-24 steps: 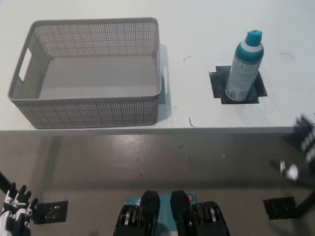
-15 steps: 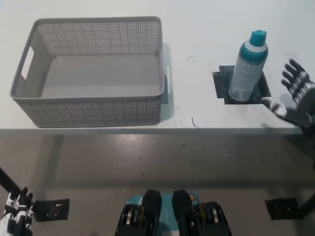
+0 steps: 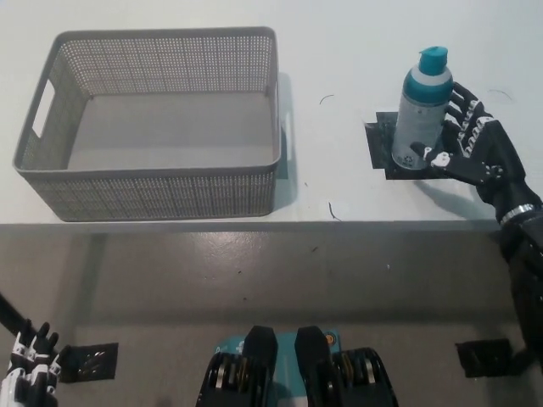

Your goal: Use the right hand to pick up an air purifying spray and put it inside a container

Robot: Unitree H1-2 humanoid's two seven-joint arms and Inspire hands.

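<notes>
- A white table (image 3: 339, 51) fills the upper half of the scene, with grey floor (image 3: 254, 280) below its front edge.
- An air purifying spray can (image 3: 420, 106) stands upright on the right part of the table. It has a pale grey body and a teal cap, and its base rests on a square of dark tape (image 3: 382, 153) stuck to the tabletop.
- The black right hand (image 3: 471, 148) reaches in from the right and sits against the can's right side. Its fingers (image 3: 462, 110) are spread and curve toward the can, with the thumb crossing the lower front of the body. The hand looks wrapped only partway round, and I cannot tell whether it has a firm hold.
- A grey mesh container (image 3: 157, 203), a rectangular basket with a cut-out handle in its left wall, sits on the left part of the table, well apart from the can.
- The white left hand (image 3: 30, 373) hangs low at the bottom left corner, over the floor, holding nothing, with its fingers apart.
</notes>
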